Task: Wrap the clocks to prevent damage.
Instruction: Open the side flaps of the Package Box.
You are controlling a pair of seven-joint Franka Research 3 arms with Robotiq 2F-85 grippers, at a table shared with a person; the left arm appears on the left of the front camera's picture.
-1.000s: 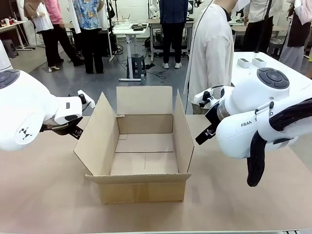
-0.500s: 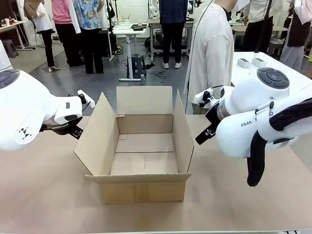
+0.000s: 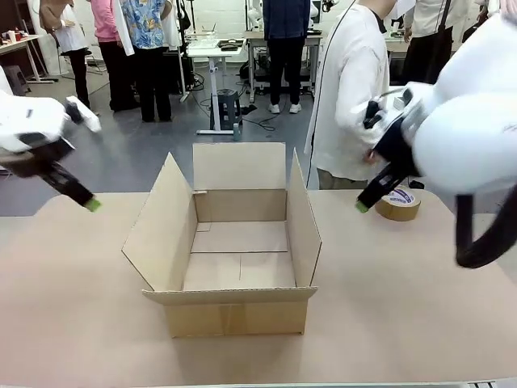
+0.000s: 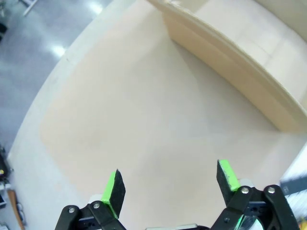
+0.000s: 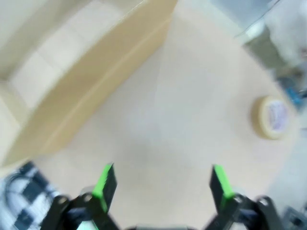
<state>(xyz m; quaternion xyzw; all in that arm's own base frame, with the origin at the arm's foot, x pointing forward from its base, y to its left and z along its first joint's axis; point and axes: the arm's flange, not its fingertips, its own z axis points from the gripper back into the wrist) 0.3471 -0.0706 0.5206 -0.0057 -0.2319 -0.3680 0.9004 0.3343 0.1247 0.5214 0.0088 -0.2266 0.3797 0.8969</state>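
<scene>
Front view: the left gripper [image 3: 90, 204] is being held above the tan table [image 3: 404, 315] at nine o'clock, its jaws spread wide and nothing being gripped. The right gripper [image 3: 361, 207] is being held at three o'clock, likewise spread wide and empty, just beside a flat roll of brown packing tape [image 3: 398, 204]. A brown corrugated cardboard box [image 3: 166, 234] is being left open at the centre, flaps upright. A person [image 3: 347, 97] in white is being seen at one o'clock.

Left wrist view: the left gripper [image 4: 170, 179] is being held wide apart over the smooth matte table [image 4: 120, 110], touching nothing; the box [image 4: 230, 52] wall is being shown at two o'clock.

Right wrist view: the picture is blurred. The right gripper [image 5: 162, 179] is being held wide apart and empty; the tape roll [image 5: 272, 117] is lying at three o'clock, the box [image 5: 96, 72] at ten o'clock.
</scene>
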